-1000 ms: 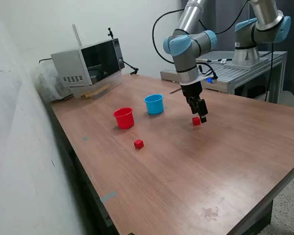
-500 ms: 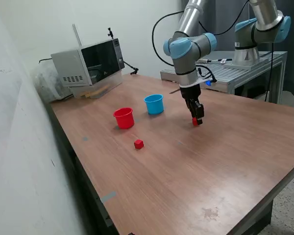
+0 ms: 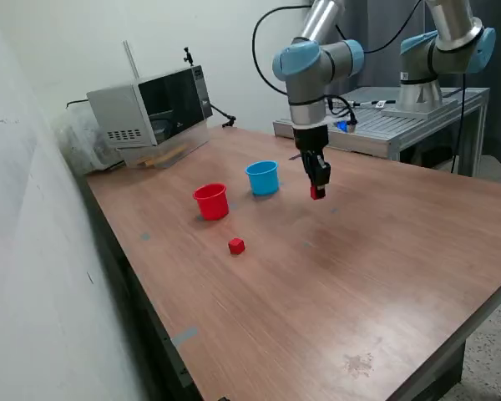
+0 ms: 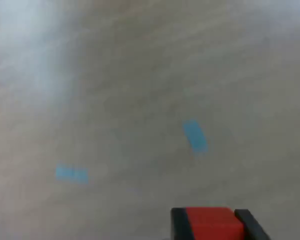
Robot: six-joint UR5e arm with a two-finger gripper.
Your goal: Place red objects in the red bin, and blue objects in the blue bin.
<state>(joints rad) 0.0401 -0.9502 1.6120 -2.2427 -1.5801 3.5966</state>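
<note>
My gripper (image 3: 318, 190) is shut on a small red cube (image 3: 318, 193) and holds it in the air above the wooden table (image 3: 384, 276), at the exterior view's right of the light-blue cup (image 3: 263, 177). The wrist view shows the red cube (image 4: 213, 223) between the two black fingers (image 4: 178, 222) over blurred table top. The red cup (image 3: 210, 201) stands at the exterior view's left of the blue cup. A second red cube (image 3: 236, 246) lies on the table in front of the red cup. No dark blue cubes show in either view.
A grey box-like appliance (image 3: 150, 113) stands at the back of the table by the wall. A second robot arm (image 3: 442, 50) stands on a metal bench behind the table. Small blue tape marks (image 4: 194, 135) are on the table top.
The gripper closed on the red cube on the table, lifted it and moved toward the exterior view's left, nearer the blue cup.
</note>
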